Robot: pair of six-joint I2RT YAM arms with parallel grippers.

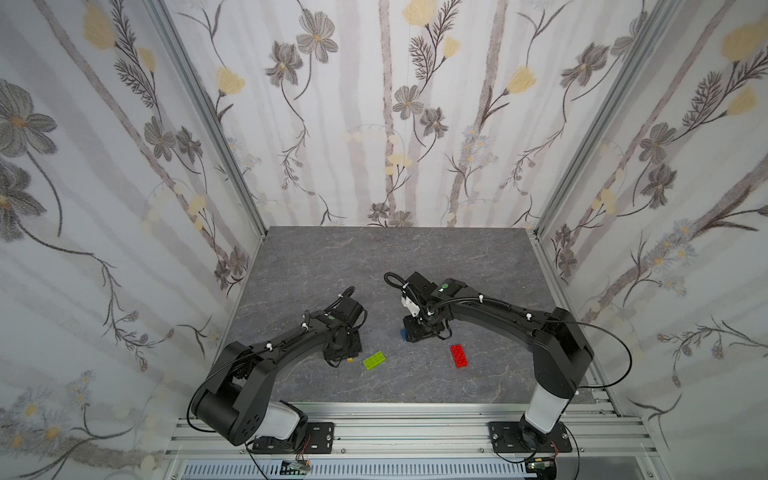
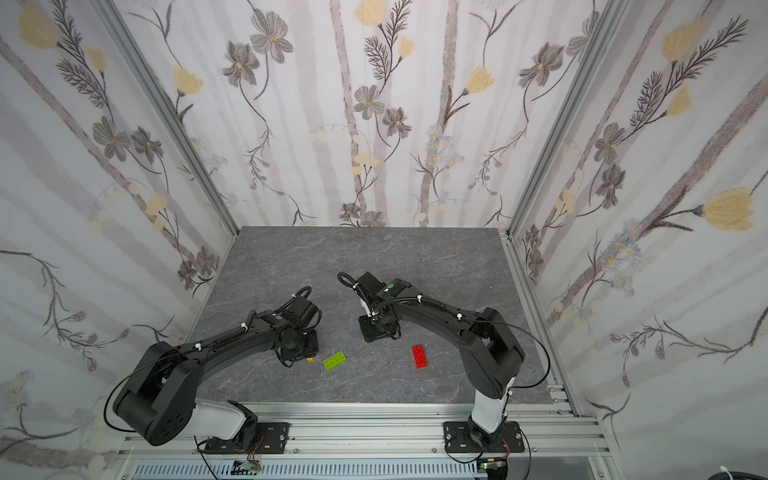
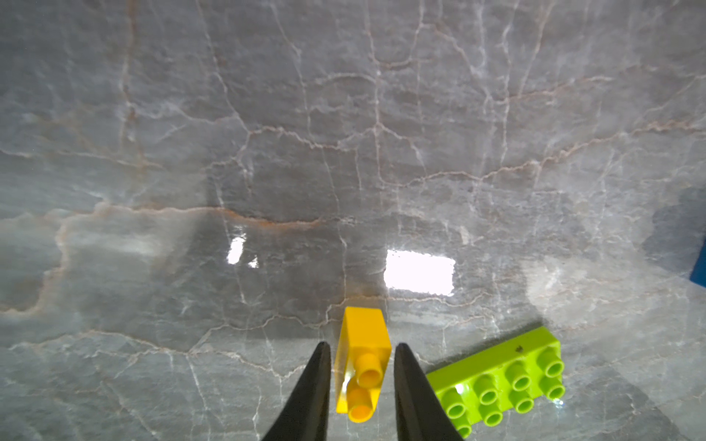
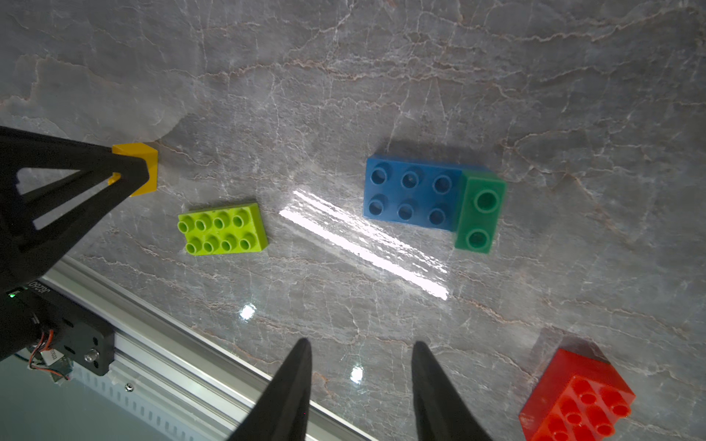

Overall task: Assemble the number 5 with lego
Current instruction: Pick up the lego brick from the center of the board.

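Observation:
My left gripper (image 3: 361, 345) is part open around a small yellow brick (image 3: 363, 362), which lies on its side with its studs facing the wrist camera. In the right wrist view its fingertips (image 4: 128, 173) straddle that yellow brick (image 4: 147, 168). A lime-green brick (image 1: 373, 360) lies flat just beside it, studs up. In the right wrist view a blue brick (image 4: 410, 196) carries a dark-green brick (image 4: 480, 212) pressed onto one end. A red brick (image 1: 458, 356) lies on the table near the right arm. My right gripper (image 4: 361, 343) hovers open over bare table, holding nothing.
The grey marble table (image 1: 374, 257) is closed in by flowered walls on three sides. An aluminium rail (image 4: 153, 343) runs along the front edge, where both arm bases are bolted. In a top view the right wrist hides most of the blue brick (image 1: 402, 333).

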